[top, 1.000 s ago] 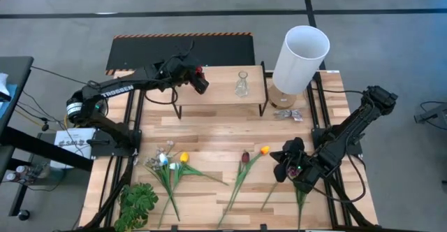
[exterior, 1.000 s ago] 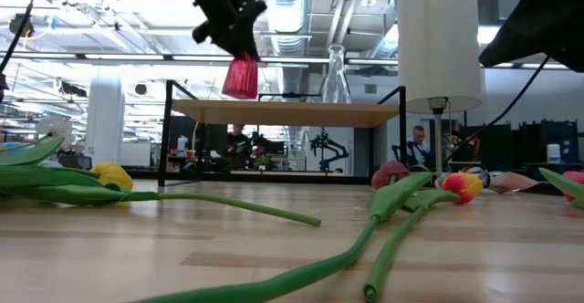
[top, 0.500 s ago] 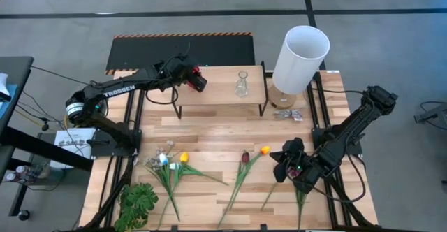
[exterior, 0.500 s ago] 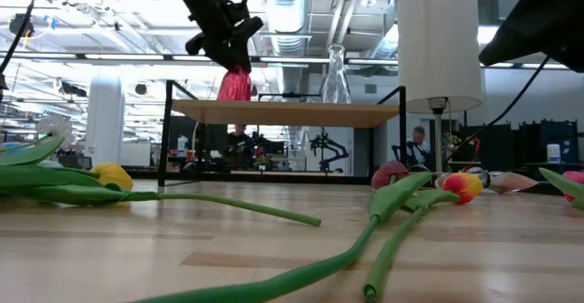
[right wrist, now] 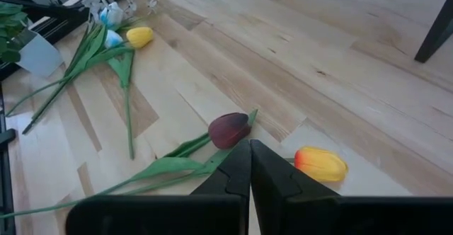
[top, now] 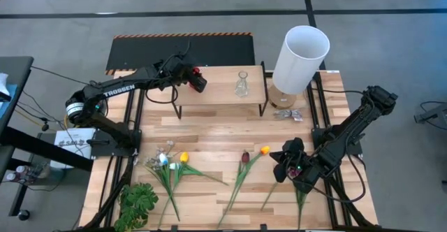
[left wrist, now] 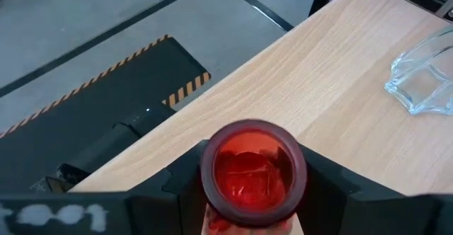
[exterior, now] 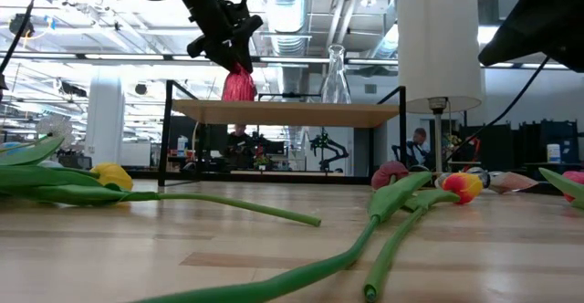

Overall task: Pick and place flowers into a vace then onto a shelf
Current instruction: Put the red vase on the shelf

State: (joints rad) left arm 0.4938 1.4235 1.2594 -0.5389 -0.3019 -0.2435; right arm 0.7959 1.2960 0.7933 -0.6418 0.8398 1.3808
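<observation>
The left gripper [exterior: 234,55] holds a red vase [exterior: 239,86], empty inside, on the shelf [top: 221,91] beside a clear glass vase [top: 242,85], also empty; the flowers [top: 241,172] lie on the surface [top: 209,131]; the right gripper [right wrist: 249,165] is clenched, holding nothing, above them.

Robotics lab — exposed ceiling ducts [exterior: 301,11].
</observation>
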